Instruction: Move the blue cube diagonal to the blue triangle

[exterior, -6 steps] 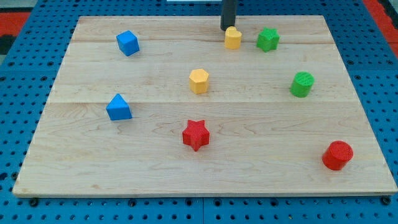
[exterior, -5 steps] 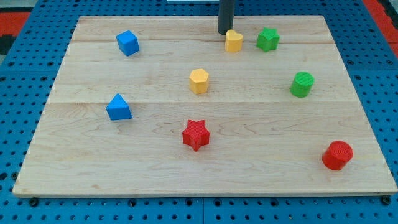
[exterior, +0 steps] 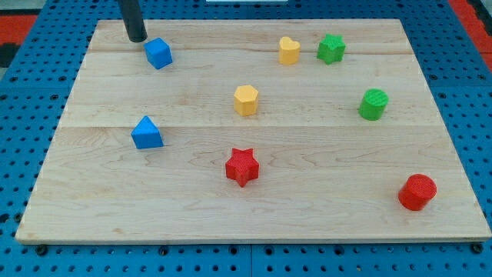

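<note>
- Blue cube (exterior: 158, 53) sits near the top-left corner of the wooden desk (exterior: 323, 208), resting flat and slightly turned so one corner faces the view's bottom.
- My tip (exterior: 137, 38) is down on the desk just beside the blue cube, at its upper left (a thin gap seems to remain, though contact cannot be ruled out).
- No gripper is fitted to this arm, so nothing is clenched or released; the straight dark rod (exterior: 133, 17) simply ends in the tip.
- Blue triangle (exterior: 146, 133) lies well below the blue cube, a little further to the view's left, near the desk's left edge.
- Yellow hexagon (exterior: 246, 100) stands close to the desk's middle, to the right of both blue blocks.
- Red star (exterior: 242, 167) lies below the yellow hexagon.
- Yellow heart-like block (exterior: 289, 50) and green star (exterior: 331, 48) sit near each other along the top, apart and not touching.
- Green cylinder (exterior: 373, 104) stands at the right side, below the green star.
- Red cylinder (exterior: 417, 191) sits near the bottom-right corner.
</note>
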`<action>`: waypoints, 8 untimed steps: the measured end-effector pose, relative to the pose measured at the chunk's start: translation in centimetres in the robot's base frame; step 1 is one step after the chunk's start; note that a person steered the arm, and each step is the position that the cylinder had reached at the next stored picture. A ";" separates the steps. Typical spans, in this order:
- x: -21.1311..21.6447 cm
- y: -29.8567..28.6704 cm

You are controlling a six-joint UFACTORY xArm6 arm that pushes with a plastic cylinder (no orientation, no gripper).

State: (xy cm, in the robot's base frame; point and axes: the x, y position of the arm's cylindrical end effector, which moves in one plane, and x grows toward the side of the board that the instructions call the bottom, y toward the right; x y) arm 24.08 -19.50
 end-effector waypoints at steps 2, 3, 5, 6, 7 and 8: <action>1.8 -1.7; 2.4 -2.1; 3.3 4.6; 5.7 1.8; 5.4 7.1; 5.3 10.4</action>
State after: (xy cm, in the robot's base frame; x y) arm 29.41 -9.14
